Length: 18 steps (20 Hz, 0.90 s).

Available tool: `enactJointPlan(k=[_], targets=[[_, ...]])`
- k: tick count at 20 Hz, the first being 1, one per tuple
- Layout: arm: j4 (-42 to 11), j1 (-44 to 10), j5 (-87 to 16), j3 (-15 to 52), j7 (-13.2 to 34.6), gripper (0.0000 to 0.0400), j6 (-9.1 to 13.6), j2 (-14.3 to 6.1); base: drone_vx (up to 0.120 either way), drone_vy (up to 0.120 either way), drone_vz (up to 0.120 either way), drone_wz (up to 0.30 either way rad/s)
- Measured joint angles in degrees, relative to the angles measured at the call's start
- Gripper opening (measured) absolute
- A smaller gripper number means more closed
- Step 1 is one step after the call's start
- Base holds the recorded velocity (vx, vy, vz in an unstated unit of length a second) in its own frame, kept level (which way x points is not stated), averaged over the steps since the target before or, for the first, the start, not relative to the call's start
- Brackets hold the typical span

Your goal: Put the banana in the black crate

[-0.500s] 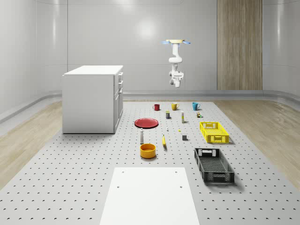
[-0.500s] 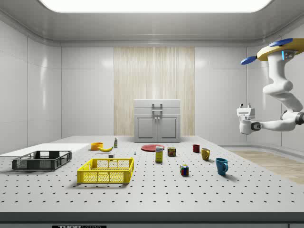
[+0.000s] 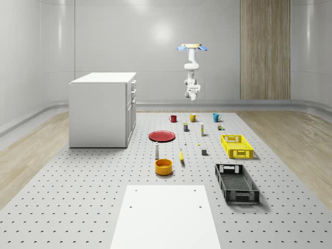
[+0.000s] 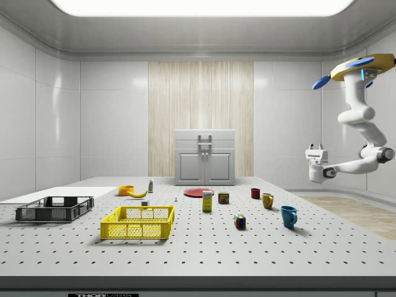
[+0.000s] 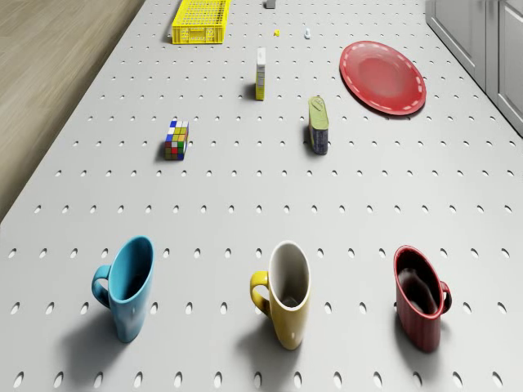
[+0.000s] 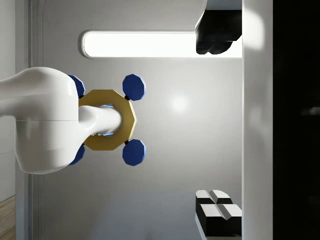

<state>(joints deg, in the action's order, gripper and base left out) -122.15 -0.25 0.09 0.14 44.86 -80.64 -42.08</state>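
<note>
The yellow banana (image 3: pixel 181 155) lies on the perforated table near its middle, beside an orange bowl (image 3: pixel 163 166); in the side view the banana (image 4: pixel 137 193) sits behind the yellow crate. The black crate (image 3: pixel 237 182) stands empty toward the near right of the whole-scene view, and the same crate (image 4: pixel 54 208) is at the side view's left. The drone (image 3: pixel 192 47) hovers high over the table's far end, beyond the mugs. Its gripper (image 4: pixel 317 149) hangs far from the banana, turned upward, and the gripper (image 6: pixel 220 125) is open with nothing between its fingers (image 6: pixel 217 212).
Three mugs stand below the drone: blue (image 5: pixel 127 286), yellow (image 5: pixel 286 296), red (image 5: pixel 418 300). Further along are a Rubik's cube (image 5: pixel 176 139), a red plate (image 5: pixel 382 76) and a yellow crate (image 3: pixel 236 146). A white cabinet (image 3: pixel 101 109) stands at the whole-scene view's left.
The drone has shifted slightly toward the side view's left, and the arm has brought the gripper a little lower. Nothing on the table has moved.
</note>
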Motion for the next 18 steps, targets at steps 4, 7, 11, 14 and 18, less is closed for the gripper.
enactJointPlan(k=[4, 7, 11, 14, 18], targets=[[2.9, -0.1, 0.0, 0.0, 0.0, 0.04, 1.6, 1.1, 0.0, -0.12, 0.0, 0.0], [4.1, -0.1, 0.0, 0.1, 0.0, 0.04, 2.3, 1.6, 0.0, -0.12, 0.0, 0.0], [4.9, -0.1, 0.0, 0.1, -0.1, 0.04, 2.6, 1.8, 0.08, -0.12, 0.0, 0.0], [5.1, -0.2, 0.1, 0.1, -0.1, 0.04, 2.6, 1.8, 0.12, -0.12, 0.0, 0.0], [5.1, -0.2, 0.1, 0.1, -0.1, 0.04, 2.5, 1.8, 0.12, -0.12, 0.0, 0.0]])
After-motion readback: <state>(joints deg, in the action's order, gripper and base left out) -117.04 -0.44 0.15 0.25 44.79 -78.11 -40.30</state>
